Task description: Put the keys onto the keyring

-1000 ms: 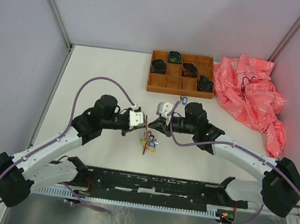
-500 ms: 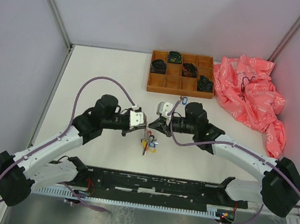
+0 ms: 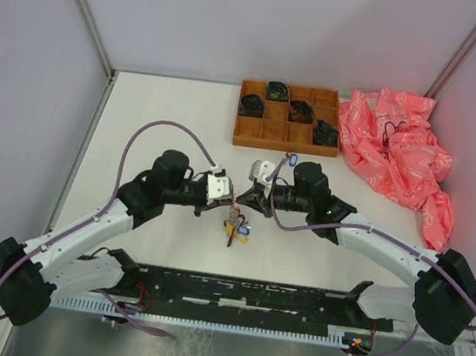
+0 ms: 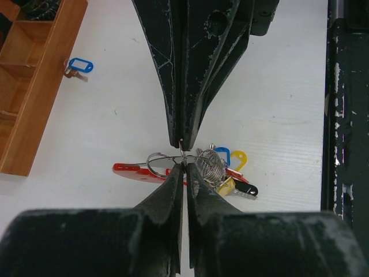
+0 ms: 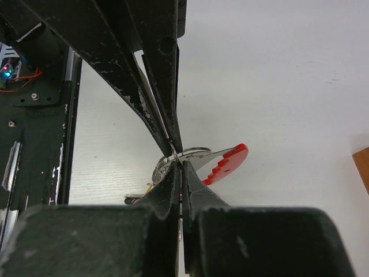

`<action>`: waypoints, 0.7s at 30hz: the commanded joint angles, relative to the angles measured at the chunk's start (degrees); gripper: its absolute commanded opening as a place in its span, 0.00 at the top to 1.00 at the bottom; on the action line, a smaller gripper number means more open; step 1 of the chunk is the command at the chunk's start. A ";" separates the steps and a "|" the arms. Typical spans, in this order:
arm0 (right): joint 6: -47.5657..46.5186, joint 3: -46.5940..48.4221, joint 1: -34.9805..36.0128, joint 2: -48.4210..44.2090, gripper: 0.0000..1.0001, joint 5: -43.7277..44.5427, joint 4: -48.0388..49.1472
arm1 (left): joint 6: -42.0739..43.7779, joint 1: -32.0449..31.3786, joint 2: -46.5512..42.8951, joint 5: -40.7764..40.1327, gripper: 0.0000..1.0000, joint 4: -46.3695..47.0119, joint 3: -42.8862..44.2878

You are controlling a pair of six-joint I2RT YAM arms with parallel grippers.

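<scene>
Claw meets claw tip to tip over the middle of the tabletop [image 3: 167, 116]. Left claw [image 4: 183, 173] and right claw [image 5: 180, 170] are both pinched shut, seemingly on the thin wire of the keyring [image 4: 163, 163], whose tagged bunch and red strap [image 4: 134, 171] trail toward 6 o'clock. One loose blue-tagged key [image 3: 293, 159] lies about 1 o'clock from the tips, just beside the wooden tray [image 3: 260, 144] and nearer the right arm.

A robotics lab cell was indicated: a white worktop [image 3: 158, 115] was enclosed by plain pale panels [image 3: 24, 71] on metal posts [image 3: 83, 8], with a black mounting rail [image 3: 249, 292] and exposed wiring [image 5: 26, 75] at its near edge.
</scene>
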 commanded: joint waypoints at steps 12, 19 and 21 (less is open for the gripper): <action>2.40 1.84 0.69 -0.31 0.99 -5.41 7.26 | -3.96 -0.06 1.17 0.00 0.89 6.38 1.37; 1.65 2.15 1.02 0.11 0.99 -5.39 5.40 | -4.48 -0.10 1.18 0.54 0.97 7.04 1.52; 1.57 2.19 1.04 0.23 0.99 -5.12 4.93 | -4.42 -0.09 1.22 1.03 0.97 7.07 1.62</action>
